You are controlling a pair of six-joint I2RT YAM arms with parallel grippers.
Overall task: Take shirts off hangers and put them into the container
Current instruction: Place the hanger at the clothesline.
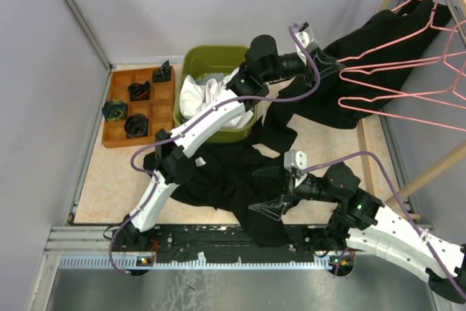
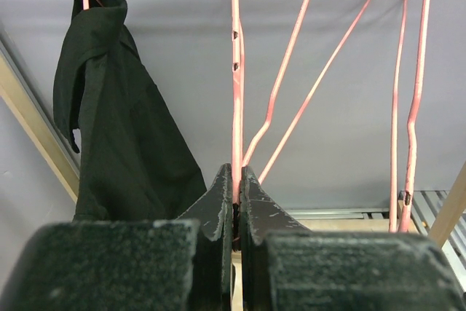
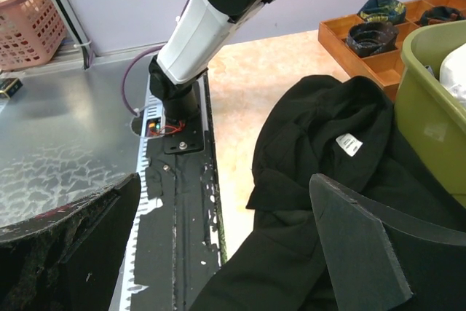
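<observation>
Table (image 1: 109, 180): we see a pale top with the two arm bases along its near edge.
Lying black shirt (image 1: 218, 180): crumpled flat on the table, just near of the container; we cannot tell whether it touches the container wall; in the right wrist view (image 3: 328, 121) its collar faces up.
Hanging black shirt (image 1: 378, 34): draped at the far right among the pink wires, off the table; in the left wrist view (image 2: 116, 121) it hangs from a hook at the left.
Container (image 1: 215, 54): the green tub stands at the far middle, just right of the wooden tray; a white shirt (image 1: 198, 96) lies bunched inside it.
Wooden tray (image 1: 125, 81): far left; we make out dark small items in several compartments.
Hangers (image 1: 393, 100): bare pink triangles at the right, beside the hanging shirt.
Left gripper (image 1: 336, 63): reached far right; in its own view (image 2: 237, 180) the jaws are pressed together on the pinched hanger (image 2: 236, 71), a single upright pink wire.
Right gripper (image 1: 263, 193): high over the lying black shirt; its fingers (image 3: 357, 245) stand spread wide, holding nothing.
Label (image 3: 350, 143): a small white tag inside the collar.
</observation>
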